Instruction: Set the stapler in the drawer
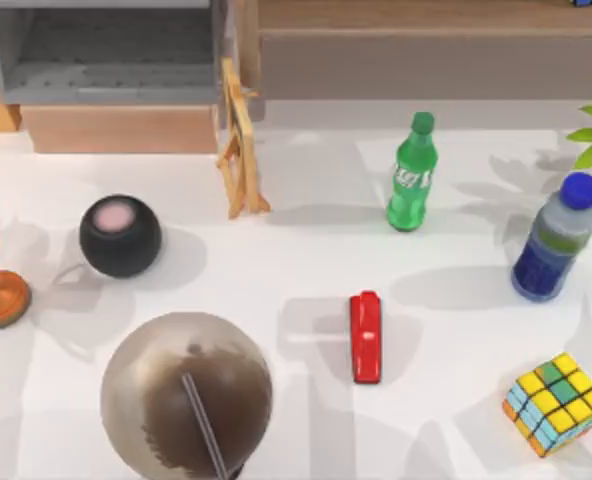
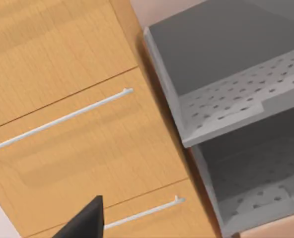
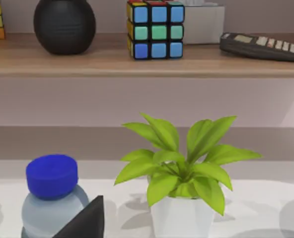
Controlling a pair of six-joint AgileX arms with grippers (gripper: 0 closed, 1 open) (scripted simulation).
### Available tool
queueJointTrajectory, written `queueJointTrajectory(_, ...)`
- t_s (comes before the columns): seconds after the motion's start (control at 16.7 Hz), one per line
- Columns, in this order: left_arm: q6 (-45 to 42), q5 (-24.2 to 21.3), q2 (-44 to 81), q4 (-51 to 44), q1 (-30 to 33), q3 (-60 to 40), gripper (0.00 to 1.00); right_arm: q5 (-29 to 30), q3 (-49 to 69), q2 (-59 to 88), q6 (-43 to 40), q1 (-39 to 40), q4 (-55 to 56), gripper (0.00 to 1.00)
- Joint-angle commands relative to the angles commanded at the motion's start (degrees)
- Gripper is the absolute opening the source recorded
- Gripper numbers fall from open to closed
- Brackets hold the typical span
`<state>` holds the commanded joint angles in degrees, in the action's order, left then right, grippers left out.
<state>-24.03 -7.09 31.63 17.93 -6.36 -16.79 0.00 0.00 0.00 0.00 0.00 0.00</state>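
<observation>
On the surface, centre-right: the stapler (image 1: pixel 366 337) is found lying flat, untouched, near the green bottle (image 1: pixel 410 174) and well apart from the drawer (image 1: pixel 106 60).
Far left: the drawer is seen shut, an open grey shelf unit beside it.
Left claw (image 2: pixel 85 222): a dark fingertip is seen before the cabinet fronts; open or closed cannot be told.
Right claw (image 3: pixel 85 220): seen by the blue-capped bottle (image 3: pixel 52 196) and potted plant (image 3: pixel 179 168); state cannot be told.
Progress: drawer still to be opened; grasp, carry and placement all remain.
</observation>
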Motion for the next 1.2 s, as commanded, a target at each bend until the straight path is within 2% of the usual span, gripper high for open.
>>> queueJointTrajectory(0.78, -52.79, -15.55, 78.61, 39.12, -13.91, -36.62, 1.00, 0.00, 0.00, 0.00, 0.00, 0.00, 0.00, 1.00)
queueJointTrajectory(1.02, -62.85, -18.45, 93.57, 46.52, -16.59, -43.55, 1.00, 0.00, 0.00, 0.00, 0.00, 0.00, 0.00, 1.00)
queueJointTrajectory(1.2, -66.42, -19.47, 98.58, 49.15, -17.55, -46.01, 1.00, 0.00, 0.00, 0.00, 0.00, 0.00, 0.00, 1.00)
